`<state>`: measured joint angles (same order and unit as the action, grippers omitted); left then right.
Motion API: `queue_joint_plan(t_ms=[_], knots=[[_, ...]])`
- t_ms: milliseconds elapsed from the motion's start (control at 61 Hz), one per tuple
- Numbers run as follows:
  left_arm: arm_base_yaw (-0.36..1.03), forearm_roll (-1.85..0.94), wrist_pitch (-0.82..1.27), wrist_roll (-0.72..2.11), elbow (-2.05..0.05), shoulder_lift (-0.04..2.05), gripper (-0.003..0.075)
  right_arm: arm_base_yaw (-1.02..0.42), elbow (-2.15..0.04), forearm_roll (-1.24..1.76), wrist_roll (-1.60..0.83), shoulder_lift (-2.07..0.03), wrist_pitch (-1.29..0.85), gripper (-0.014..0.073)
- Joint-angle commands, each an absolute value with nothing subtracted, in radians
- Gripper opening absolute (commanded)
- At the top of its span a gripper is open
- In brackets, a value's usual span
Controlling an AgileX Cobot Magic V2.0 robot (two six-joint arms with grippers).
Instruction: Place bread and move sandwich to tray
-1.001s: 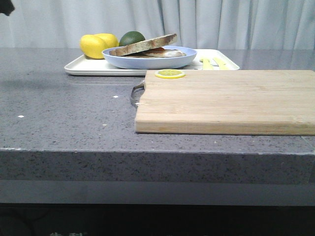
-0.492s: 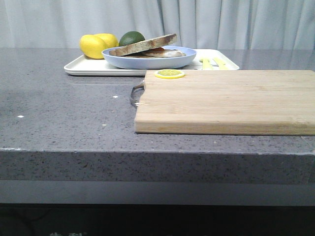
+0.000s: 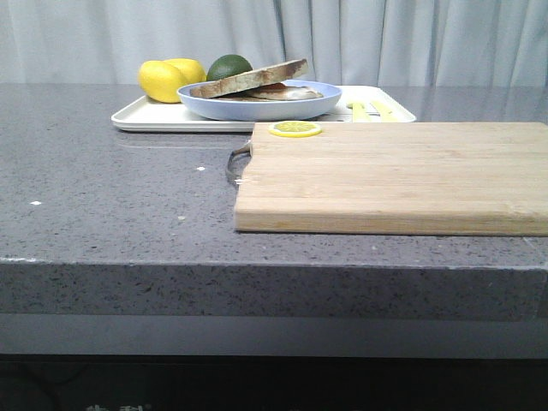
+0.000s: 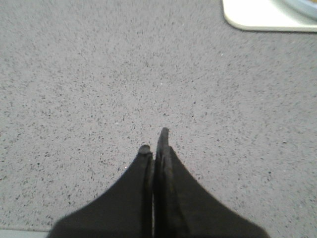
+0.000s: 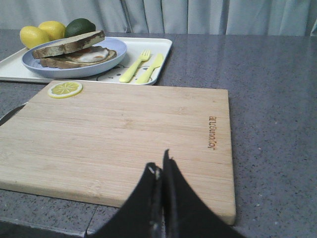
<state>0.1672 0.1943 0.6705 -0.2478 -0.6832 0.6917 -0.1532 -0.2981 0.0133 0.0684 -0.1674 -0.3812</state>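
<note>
Since a second ago: left gripper moved sideways and turned, nothing else moved
Sandwich (image 3: 257,83): on blue plate (image 3: 259,103) on tray (image 3: 145,116), behind cutting board (image 3: 394,175)
Left gripper (image 4: 156,141): fingers pressed together, empty
Right gripper (image 5: 159,166): closed, empty, over the board's near edge

Before me a wooden cutting board (image 3: 394,175) bears a lemon slice (image 3: 295,128) at its corner, two lemons (image 3: 169,77) and an avocado (image 3: 228,66) beyond.

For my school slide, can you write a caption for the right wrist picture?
Shut right tool above the wooden cutting board; sandwich waits on the tray.
</note>
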Motion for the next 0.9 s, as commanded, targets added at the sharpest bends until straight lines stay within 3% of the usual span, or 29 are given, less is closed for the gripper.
queue_joint_plan(t_ms=[0, 410, 886], knots=[[0.168, 0.203, 0.566, -0.261, -0.651, 0.566, -0.0020, -0.153, -0.324, 0.000, 0.065, -0.177, -0.308, -0.0060], [0.168, 0.209, 0.518, -0.261, -0.522, 0.112, -0.0020, -0.153, -0.324, 0.000, 0.065, -0.177, -0.308, -0.0060], [0.168, 0.216, 0.429, -0.259, -0.450, 0.068, -0.0020, -0.153, -0.324, 0.000, 0.065, -0.177, -0.308, -0.0060]])
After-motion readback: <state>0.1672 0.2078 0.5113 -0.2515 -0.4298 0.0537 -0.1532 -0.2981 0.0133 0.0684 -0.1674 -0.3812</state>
